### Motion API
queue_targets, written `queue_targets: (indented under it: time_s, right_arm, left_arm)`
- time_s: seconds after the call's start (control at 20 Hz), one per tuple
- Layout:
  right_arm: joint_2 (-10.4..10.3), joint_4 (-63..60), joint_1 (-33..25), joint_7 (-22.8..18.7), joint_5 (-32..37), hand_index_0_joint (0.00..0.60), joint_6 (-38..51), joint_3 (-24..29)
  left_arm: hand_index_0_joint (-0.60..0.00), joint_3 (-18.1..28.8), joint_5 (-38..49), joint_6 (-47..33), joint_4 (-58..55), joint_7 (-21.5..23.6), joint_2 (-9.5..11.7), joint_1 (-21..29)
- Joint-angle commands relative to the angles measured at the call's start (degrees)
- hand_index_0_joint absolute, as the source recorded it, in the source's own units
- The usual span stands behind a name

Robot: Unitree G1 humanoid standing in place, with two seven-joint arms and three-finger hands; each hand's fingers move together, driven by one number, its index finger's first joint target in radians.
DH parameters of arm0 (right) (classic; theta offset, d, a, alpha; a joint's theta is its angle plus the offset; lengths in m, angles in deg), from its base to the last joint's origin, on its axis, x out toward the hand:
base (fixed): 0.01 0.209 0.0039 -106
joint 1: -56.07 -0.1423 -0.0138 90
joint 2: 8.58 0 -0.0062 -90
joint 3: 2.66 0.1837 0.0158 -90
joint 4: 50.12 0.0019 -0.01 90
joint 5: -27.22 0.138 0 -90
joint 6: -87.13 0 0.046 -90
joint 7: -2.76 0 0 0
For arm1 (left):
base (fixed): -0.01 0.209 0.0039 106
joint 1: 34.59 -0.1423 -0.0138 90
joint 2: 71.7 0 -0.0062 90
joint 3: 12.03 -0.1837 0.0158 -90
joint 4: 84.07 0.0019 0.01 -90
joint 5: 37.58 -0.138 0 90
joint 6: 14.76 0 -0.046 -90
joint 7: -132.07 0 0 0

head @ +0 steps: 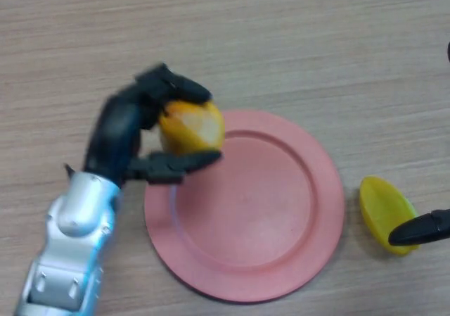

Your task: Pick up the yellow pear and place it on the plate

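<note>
My left hand [126,129] is curled round a yellow-orange pear [191,127], fingers above it and thumb below. The pear is held over the left rim of the pink plate [281,245]; I cannot tell whether it touches the plate. Only a black fingertip of my right hand [422,229] shows at the right edge, lying over a flat yellow piece [382,209] that rests on the table right of the plate.
The wooden table [281,41] stretches behind and around the plate. A small dark shape [448,51] sits at the right edge of the view.
</note>
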Motion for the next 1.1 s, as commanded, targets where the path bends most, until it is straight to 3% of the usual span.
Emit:
queue_targets:
  time_s: [0.05, 0.2, 0.4, 0.75, 0.8, 0.85, 1.0, 1.05, 1.1]
  right_arm:
    - [1.79, 3.14, -1.58, -2.45, 1.89, 0.000, 5.13, 4.66]
    - [1.62, 3.26, -0.98, -2.74, 2.27, 0.000, 5.30, 4.89]
    - [3.23, 3.28, -0.43, -2.11, 1.91, 0.000, 4.52, 5.42]
    - [2.36, 3.29, 0.15, -2.20, 3.02, 0.000, 5.25, 7.00]
    - [2.28, 3.29, 0.21, -2.16, 2.94, 0.000, 5.45, 7.01]
    - [2.07, 3.29, 0.29, -2.05, 2.86, 0.000, 5.63, 7.06]
    - [1.58, 3.18, -0.18, -2.32, 2.63, 0.000, 5.67, 6.76]
    - [1.68, 3.22, -0.59, -2.52, 3.13, 0.000, 4.76, 6.53]
    - [1.85, 3.25, -0.74, -2.59, 3.34, 0.000, 4.51, 6.49]
  left_arm:
    - [-0.600, -1.74, -2.54, -8.63, -0.39, 1.03, 0.25, 0.34]
    - [-0.600, -4.33, 0.10, -7.26, 1.31, 2.95, 0.17, 0.53]
    - [-0.600, -5.92, -0.76, -4.04, 2.20, 3.42, 0.16, 1.93]
    - [-0.600, -9.08, -6.96, -7.29, 6.57, 7.11, 0.16, 3.64]
    - [-0.552, -9.09, -7.06, -7.17, 6.43, 7.02, 0.16, 3.60]
    - [-0.402, -8.93, -7.10, -6.55, 5.95, 6.57, 0.16, 3.48]
    - [-0.052, -7.64, -6.87, -3.70, 3.27, 4.90, 0.16, 3.16]
    - [0.000, -6.94, -7.22, -3.45, 2.07, 4.42, 0.16, 3.06]
    - [0.000, -6.62, -7.06, -3.33, 1.58, 4.10, 0.16, 3.05]
